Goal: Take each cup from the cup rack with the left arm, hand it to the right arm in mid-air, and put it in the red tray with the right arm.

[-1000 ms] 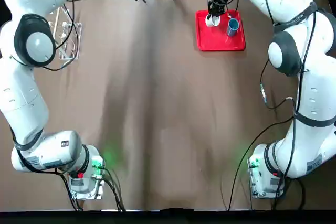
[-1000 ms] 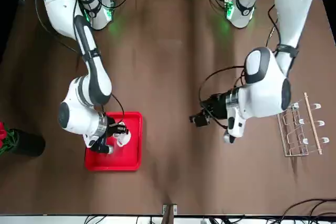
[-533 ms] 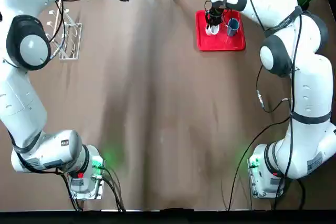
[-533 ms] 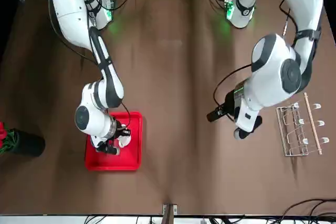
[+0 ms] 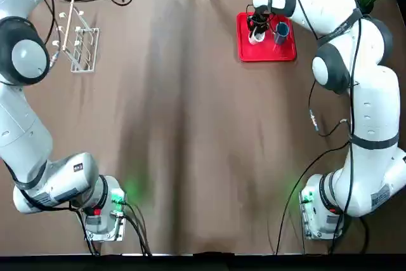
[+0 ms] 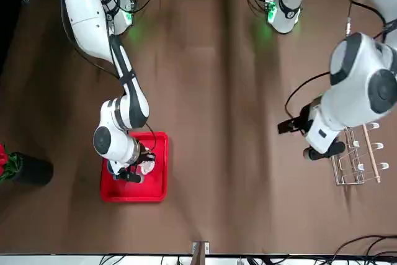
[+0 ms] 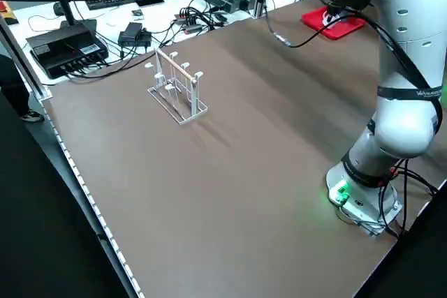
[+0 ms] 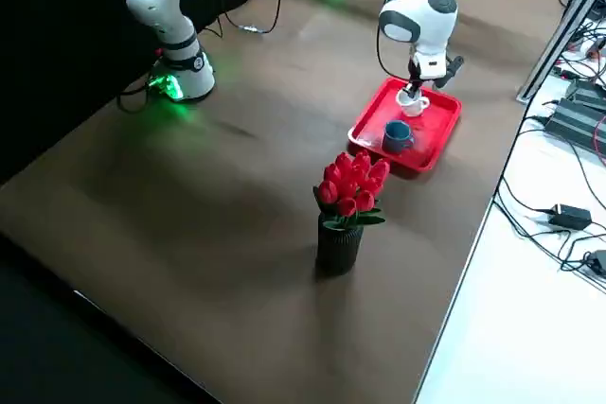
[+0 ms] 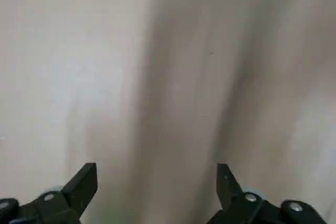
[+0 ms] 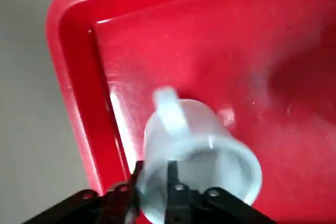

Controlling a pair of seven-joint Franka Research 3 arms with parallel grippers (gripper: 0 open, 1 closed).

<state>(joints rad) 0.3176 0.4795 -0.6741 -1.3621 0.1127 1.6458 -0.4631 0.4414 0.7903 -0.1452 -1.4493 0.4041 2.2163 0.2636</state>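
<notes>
White cup [image 10: 197, 156] sits upright in the tray [image 5: 266, 52], rim pinched between the narrowly set fingers of the right tool [image 10: 152, 192], directly beneath that tool. Blue cup [image 5: 281, 32] stands just beside it. The left tool [image 9: 157, 182] hangs wide and empty over bare counter [image 5: 190, 125], near the bare rack [image 5: 79, 46].

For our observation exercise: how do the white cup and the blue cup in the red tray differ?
The white cup is pinched at its rim by the right gripper, one of its jaws inside the cup; the blue cup stands free, touched by nothing. The white cup sits near one edge of the red tray, the blue cup nearer the flower pot. Both are small, upright and inside the tray.
</notes>
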